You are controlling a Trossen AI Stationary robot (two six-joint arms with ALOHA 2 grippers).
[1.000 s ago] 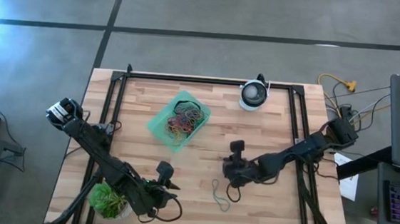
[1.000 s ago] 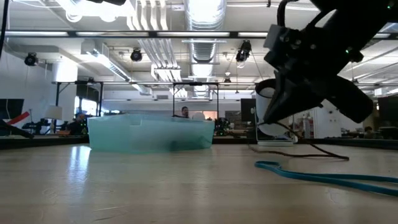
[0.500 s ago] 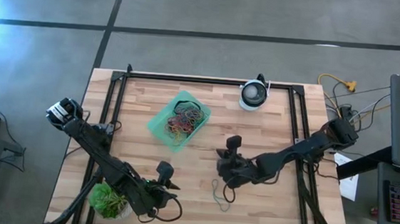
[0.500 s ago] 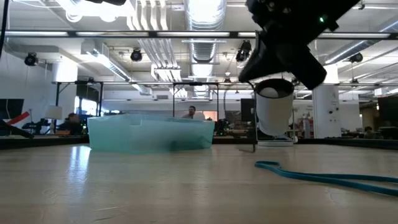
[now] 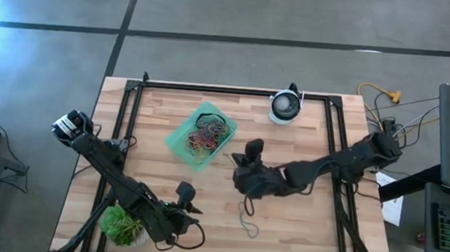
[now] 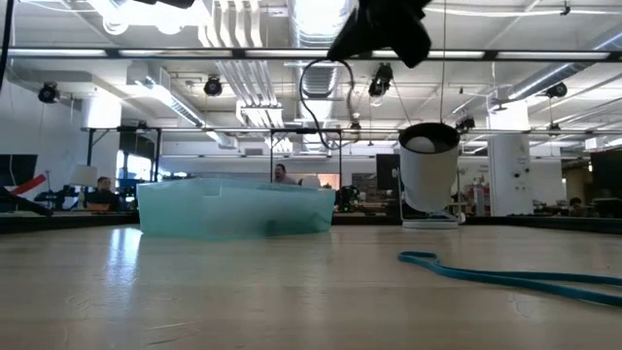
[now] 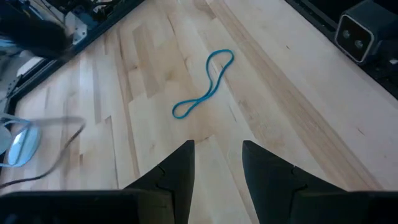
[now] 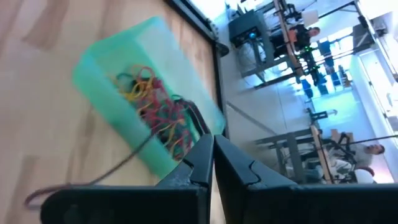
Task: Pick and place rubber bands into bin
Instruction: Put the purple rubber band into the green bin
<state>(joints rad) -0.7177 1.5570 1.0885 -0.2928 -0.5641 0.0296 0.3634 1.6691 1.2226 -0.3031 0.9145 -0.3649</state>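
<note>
The teal bin (image 5: 177, 140) stands on the table left of centre with several coloured rubber bands (image 5: 208, 137) in it; it also shows in the low view (image 6: 233, 209) and the right wrist view (image 8: 99, 68). My right gripper (image 5: 239, 172) hovers just right of the bin, shut on a thin dark rubber band (image 6: 326, 97). A blue rubber band (image 5: 247, 219) lies flat on the wood nearer the front edge, also seen from the left wrist (image 7: 204, 87). My left gripper (image 7: 217, 152) waits open at the front left, pointing at the blue band. My right gripper pinches the dark band (image 8: 198, 121) between its two shut fingertips. The fingers slant down from the table's right side. The band hangs below them as a slack loop (image 6: 321, 92), lifted clear of the table.
A white-and-black round device (image 5: 285, 107) stands at the far edge. A potted green plant (image 5: 123, 227) sits at the front left corner beside the left arm. Black frame rails (image 5: 128, 126) run along the table's left, far and right sides. Bare wood lies between bin and blue band.
My right gripper has risen from near the table and gone toward the bin, tipping its fingers less steeply down. The dark band has come up with it, off the wood, and now hangs free. The blue band has stayed where it lay.
</note>
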